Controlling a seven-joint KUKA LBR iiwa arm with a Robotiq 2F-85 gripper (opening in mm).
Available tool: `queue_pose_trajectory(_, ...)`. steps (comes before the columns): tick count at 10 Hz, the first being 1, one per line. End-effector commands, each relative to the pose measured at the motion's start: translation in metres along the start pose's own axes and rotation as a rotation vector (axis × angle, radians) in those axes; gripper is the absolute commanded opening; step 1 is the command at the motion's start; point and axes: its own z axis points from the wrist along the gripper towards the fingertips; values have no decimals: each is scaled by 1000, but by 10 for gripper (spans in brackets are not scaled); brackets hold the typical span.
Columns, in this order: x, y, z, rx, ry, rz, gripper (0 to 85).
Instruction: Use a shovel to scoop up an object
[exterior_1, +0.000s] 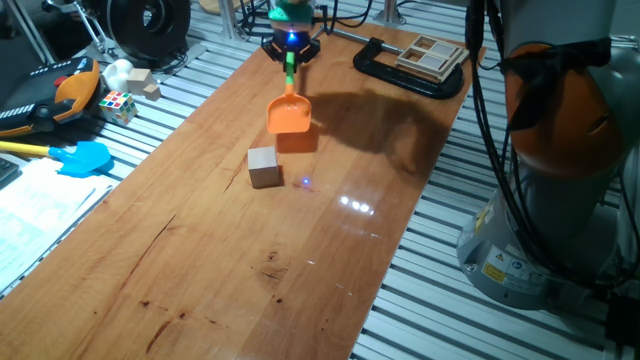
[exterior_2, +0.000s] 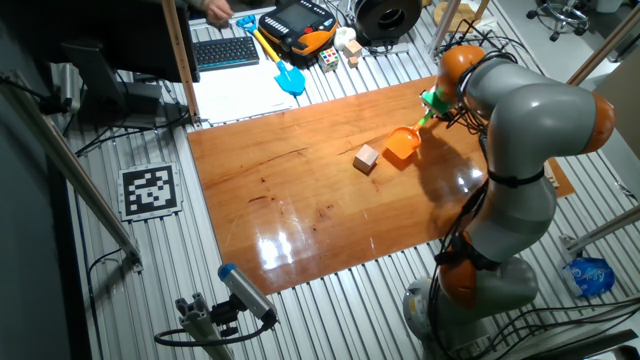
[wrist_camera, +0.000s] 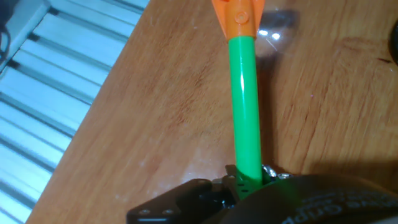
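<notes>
One plain light-brown wooden cube (exterior_1: 264, 166) sits just left of centre in your first fixed view, flat on the glossy wooden surface (exterior_1: 230, 270), square-edged and matt against the board's reflections. Just beyond it, close but apart, you see the shovel (exterior_1: 289, 112): smooth plastic, a flared orange blade low over the board casting a shadow, with a round green shaft rising toward the top of the frame. Whether the blade tip touches the wood, you cannot tell.

At the top centre the end effector (exterior_1: 291, 42) is clamped on the upper end of that shaft; your hand view shows the green rod running straight down into the dark fingers (wrist_camera: 180, 196), with the orange collar above.

Your board has bare wood across the lower half of the frame. Ribbed metal slats border both long edges. Upper right, a black C-clamp (exterior_1: 405, 72) grips a small wooden block at the far edge. Far left, off the board, lie a blue-bladed toy shovel (exterior_1: 75, 157) and a multicoloured puzzle cube (exterior_1: 117, 104).
</notes>
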Motion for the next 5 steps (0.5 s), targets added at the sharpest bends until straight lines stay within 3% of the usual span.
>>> queue_pose_trajectory(1,2,-1,0,6,-5,3,0)
queue_pose_trajectory(3,9,-7,2,41,-4,29,0)
queue_pose_trajectory(4,8,-8,3,52,12,46,0)
queue_pose_trajectory(5,6,-11,3,66,7,56,0)
